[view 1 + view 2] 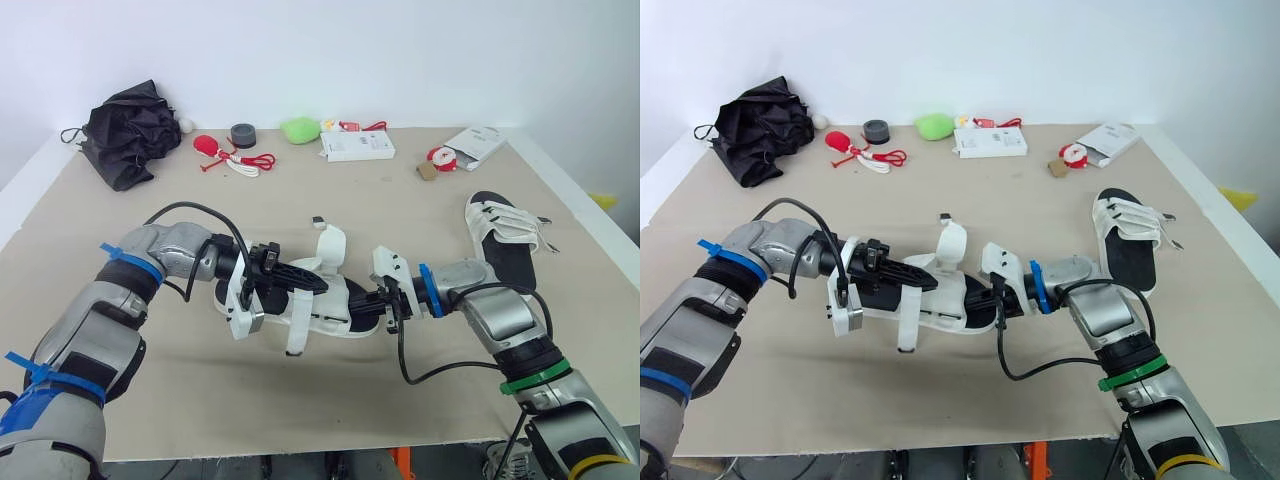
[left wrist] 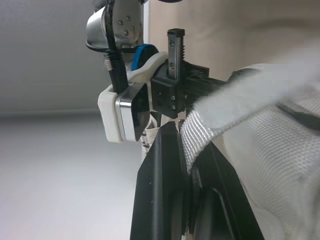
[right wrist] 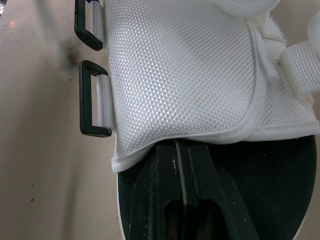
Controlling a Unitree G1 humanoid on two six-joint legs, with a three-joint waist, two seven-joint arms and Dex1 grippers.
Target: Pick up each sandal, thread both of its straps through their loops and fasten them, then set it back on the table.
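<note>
A: Where is the sandal [image 1: 328,306]?

B: It is between the two claws, on the tabletop [image 1: 200,400].

A: What is the left claw [image 1: 315,283] doing?

B: It is pinched tight on a white strap [image 2: 210,115].

A: And the right claw [image 1: 368,300]?

B: It is squeezed closed on the edge of the sandal's white top, by the black sole. Two black loops [image 3: 83,102] sit near its tips.

A: Any more straps?

B: Another strap [image 1: 330,245] stands up just past the left claw's tips.

A: And the other sandal [image 1: 505,240]?

B: It lies flat on the tabletop, well apart from the right claw, on its outer side.
</note>
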